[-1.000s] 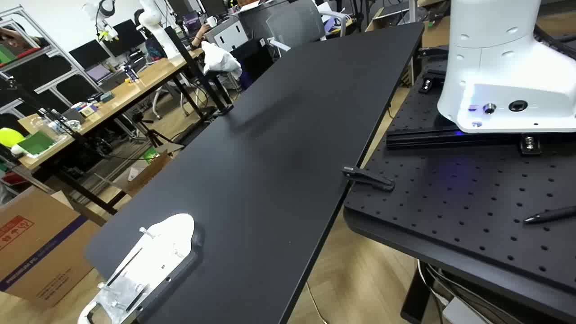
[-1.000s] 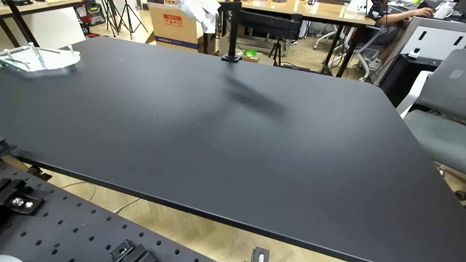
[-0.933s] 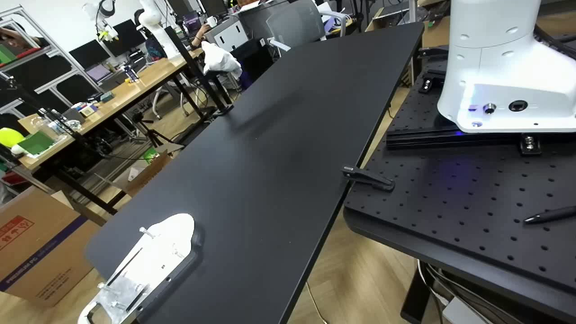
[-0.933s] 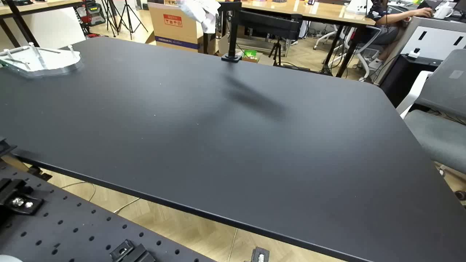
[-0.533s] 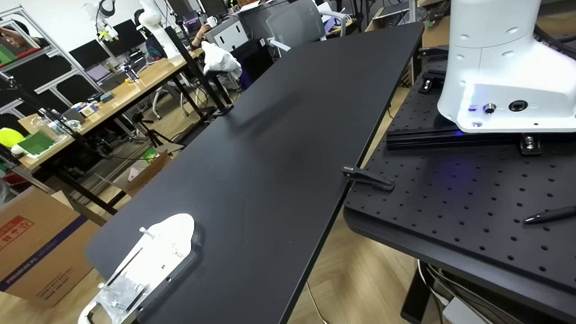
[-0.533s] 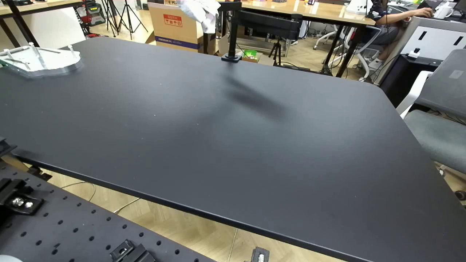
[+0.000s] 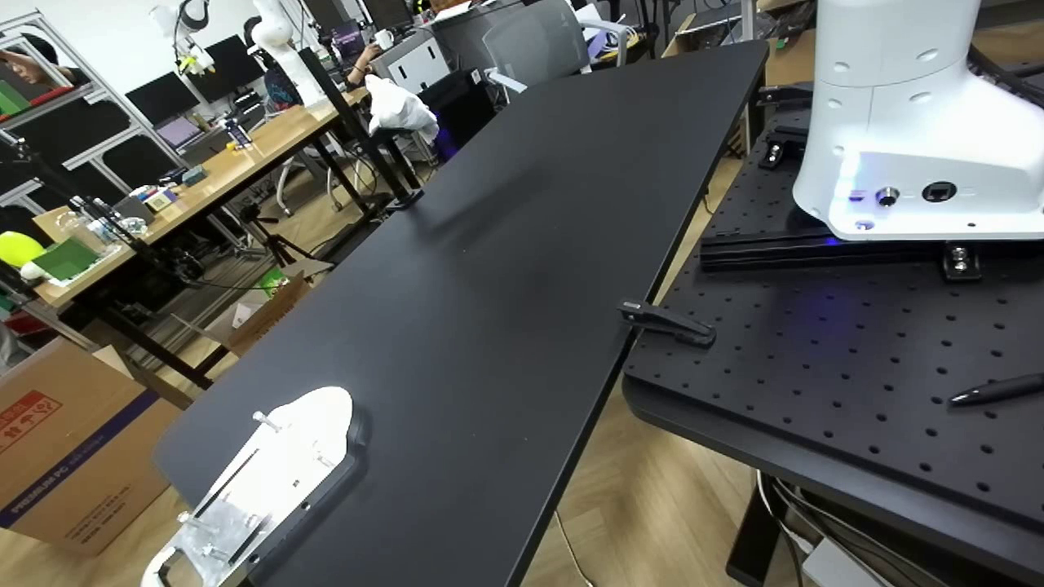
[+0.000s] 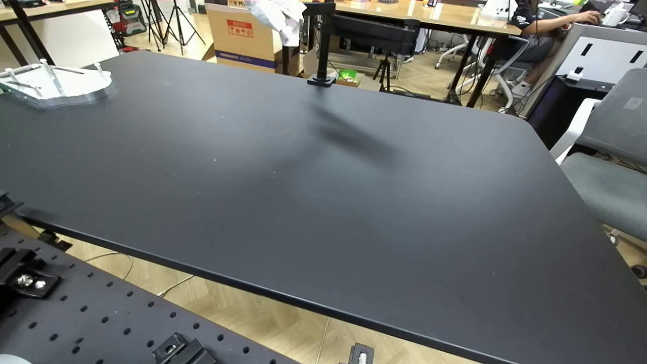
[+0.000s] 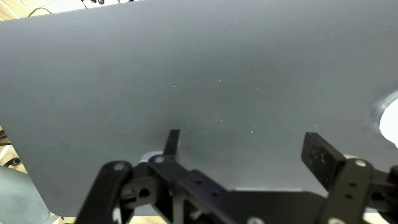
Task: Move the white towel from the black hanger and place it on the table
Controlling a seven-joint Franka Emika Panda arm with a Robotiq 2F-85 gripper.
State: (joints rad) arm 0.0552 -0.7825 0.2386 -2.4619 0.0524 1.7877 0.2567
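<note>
In an exterior view, the white cloth towel (image 7: 401,106) hangs on the tall black hanger (image 7: 356,122); the step is likely the reach, with a careful pinch next. In an exterior view, its crumpled folds (image 8: 280,19) droop, top cropped. In the wrist view, the black two-fingered gripper (image 9: 242,134) stands wide, empty, over the flat dark tabletop (image 9: 217,62).
</note>
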